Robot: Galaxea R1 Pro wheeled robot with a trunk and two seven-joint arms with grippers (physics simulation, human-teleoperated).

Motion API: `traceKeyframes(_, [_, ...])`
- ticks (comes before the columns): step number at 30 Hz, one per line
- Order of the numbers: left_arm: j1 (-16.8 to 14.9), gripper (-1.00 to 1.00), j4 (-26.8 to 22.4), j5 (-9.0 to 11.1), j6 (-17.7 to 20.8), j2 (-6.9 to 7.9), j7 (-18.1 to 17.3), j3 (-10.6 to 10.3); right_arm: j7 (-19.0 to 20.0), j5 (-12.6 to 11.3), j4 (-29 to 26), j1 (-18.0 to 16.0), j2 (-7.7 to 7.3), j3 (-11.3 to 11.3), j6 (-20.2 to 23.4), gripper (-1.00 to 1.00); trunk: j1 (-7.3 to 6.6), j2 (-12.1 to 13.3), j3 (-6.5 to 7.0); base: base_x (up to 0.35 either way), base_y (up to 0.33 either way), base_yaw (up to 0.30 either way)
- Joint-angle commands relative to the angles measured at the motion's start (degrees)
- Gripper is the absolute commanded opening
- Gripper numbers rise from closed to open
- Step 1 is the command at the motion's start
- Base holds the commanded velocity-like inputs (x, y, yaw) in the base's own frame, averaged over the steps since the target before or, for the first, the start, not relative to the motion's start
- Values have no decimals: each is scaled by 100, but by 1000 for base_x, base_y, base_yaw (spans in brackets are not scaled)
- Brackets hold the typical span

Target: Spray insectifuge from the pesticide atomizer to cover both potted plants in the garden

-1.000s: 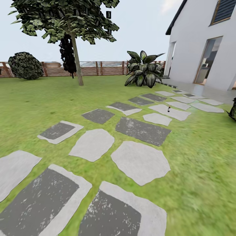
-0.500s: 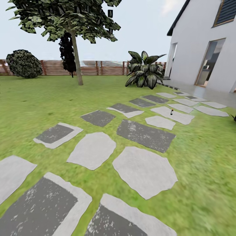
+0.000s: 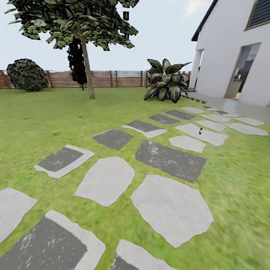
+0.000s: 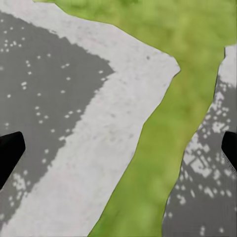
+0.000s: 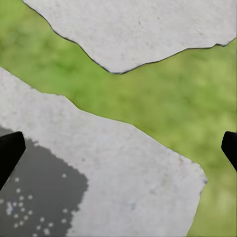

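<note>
The pesticide atomizer (image 3: 200, 130) is a tiny dark bottle standing upright on a pale stepping stone (image 3: 205, 134) far ahead and to the right in the head view. One of the potted plants, the big striped one, is in view at the back. In the left wrist view my left gripper (image 4: 118, 153) is open, its black fingertips (image 4: 10, 150) wide apart over a grey stone and a strip of grass. In the right wrist view my right gripper (image 5: 118, 150) is open too, with nothing between its fingertips (image 5: 10, 150), above stone and lawn.
Flat stepping stones (image 3: 170, 208) lead across the green lawn (image 3: 45, 112) toward a white house (image 3: 232, 52) at the right. A tree (image 3: 88, 67), a big broad-leaved striped plant (image 3: 167, 84), a dark bush (image 3: 27, 75) and a wooden slat fence (image 3: 112, 78) stand at the back.
The whole head view has shifted as the camera moved forward: the stones slide down the picture and the atomizer sits slightly further right and lower. Nothing in the garden has itself moved.
</note>
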Motion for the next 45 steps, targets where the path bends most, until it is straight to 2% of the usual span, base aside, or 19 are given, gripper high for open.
traceKeyframes(1, [-2, 100, 6, -5, -20, -5, 3, 13, -2, 2, 3, -3, -1, 2, -17, 100, 2, -2, -5, 337, 79, 0])
traceKeyframes(34, [1, 100, 4, -5, -12, -2, 3, 13, -2, 3, -4, -3, -1, 0, -18, 100, 2, -2, -5, 337, 78, -1])
traceKeyframes(45, [-4, 100, 7, -4, -14, -3, 3, 13, -2, 2, 3, -2, -1, 0, -17, 100, 2, -2, 8, 337, 77, -209])
